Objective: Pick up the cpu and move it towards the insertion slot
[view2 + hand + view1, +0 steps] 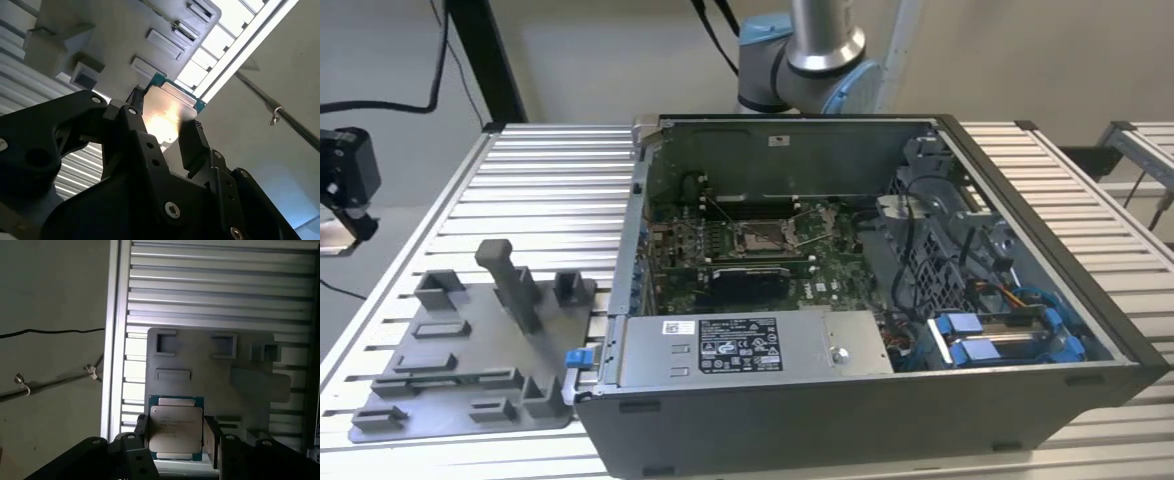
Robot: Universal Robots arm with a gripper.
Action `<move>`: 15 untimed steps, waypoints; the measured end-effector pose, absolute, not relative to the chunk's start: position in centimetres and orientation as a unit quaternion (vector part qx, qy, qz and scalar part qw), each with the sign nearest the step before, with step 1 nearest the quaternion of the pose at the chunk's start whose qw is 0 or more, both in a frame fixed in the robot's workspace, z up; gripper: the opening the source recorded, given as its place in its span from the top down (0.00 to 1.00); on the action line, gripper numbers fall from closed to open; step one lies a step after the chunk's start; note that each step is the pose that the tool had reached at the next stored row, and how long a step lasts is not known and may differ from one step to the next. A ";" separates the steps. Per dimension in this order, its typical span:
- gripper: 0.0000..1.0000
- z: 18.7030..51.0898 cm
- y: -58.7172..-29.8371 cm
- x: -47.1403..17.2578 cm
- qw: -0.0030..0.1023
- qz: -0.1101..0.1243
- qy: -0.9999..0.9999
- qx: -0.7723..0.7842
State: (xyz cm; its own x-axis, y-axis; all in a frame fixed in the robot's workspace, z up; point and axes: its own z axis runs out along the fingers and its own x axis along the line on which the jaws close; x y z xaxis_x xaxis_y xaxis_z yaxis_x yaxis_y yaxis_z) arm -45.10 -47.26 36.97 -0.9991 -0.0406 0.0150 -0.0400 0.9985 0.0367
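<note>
The cpu [176,415] is a flat square chip with a silvery-beige top and a green rim, held between my gripper's [176,434] two black fingers [141,429]. The second wrist view shows the cpu [167,107] glinting in the same shut gripper [164,129]. In the exterior view, the gripper [347,215] hangs beyond the table's edge at the exterior view's left, well above the table top. The insertion slot [761,237], a silver-framed square socket, lies on the motherboard inside the open computer case [881,400], far from the gripper toward the exterior view's right.
A grey plastic fixture plate [467,370] with posts and recesses lies on the ribbed aluminium table [547,180] between the gripper and the case. The case walls, a drive cage [947,210] and a power supply [747,345] surround the socket. A black cable [50,331] runs across the floor.
</note>
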 end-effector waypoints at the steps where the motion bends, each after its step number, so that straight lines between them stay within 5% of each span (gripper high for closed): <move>1: 1.00 37.4 -47.3 -45.1 0.008 -0.018 -1.000 0.020; 15: 1.00 39.4 -47.2 -44.8 0.008 -0.018 -1.000 0.020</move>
